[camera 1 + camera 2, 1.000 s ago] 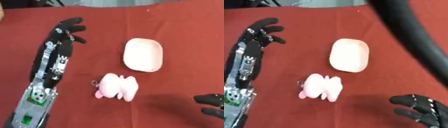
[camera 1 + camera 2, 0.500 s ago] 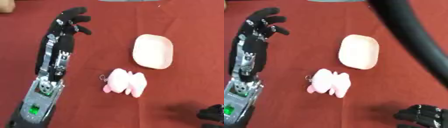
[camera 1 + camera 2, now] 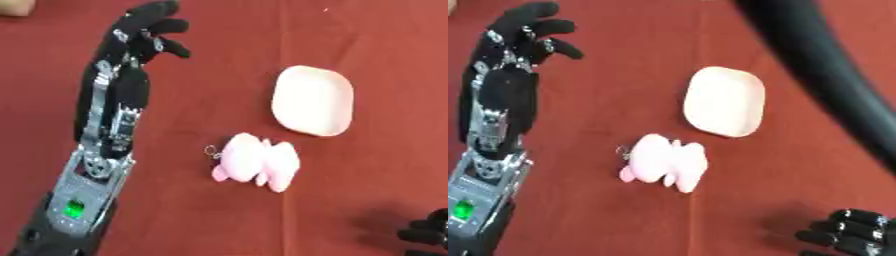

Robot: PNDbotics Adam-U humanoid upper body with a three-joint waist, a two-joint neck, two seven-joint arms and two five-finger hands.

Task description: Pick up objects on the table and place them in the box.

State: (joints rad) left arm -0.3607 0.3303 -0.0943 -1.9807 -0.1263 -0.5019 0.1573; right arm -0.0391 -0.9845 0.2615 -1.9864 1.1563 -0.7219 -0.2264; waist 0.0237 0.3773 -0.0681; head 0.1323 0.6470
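— What containers are seen, and what is held in them?

— A pale, shallow tray with rounded corners (image 3: 313,100) is seen lying on the red table (image 3: 219,210), to the right of centre. Nothing is seen inside it; its inner surface is bare.

— What is found to differ from a second ago?

— The whole scene is seen shifted in both views, so a tilt of the head is indicated rather than a move of the things. The tray and the toy are found in the same relation to each other as before. The left arm is now seen held about where it was over the table, its hand nearer the top of the view. The right hand has stayed at the lower right corner.

— How is the toy described, and where is it found?

— A pink plush toy (image 3: 257,161) with soft lobes and a small metal ring at its left side is seen lying on the cloth, just below and left of the tray, apart from it. It is touched by neither hand.

— And the hands?

— The left hand (image 3: 144,31) is held up at the far left with its fingers spread and relaxed, nothing grasped. Of the right hand (image 3: 847,234), only dark curled fingers are shown at the corner, with nothing held.
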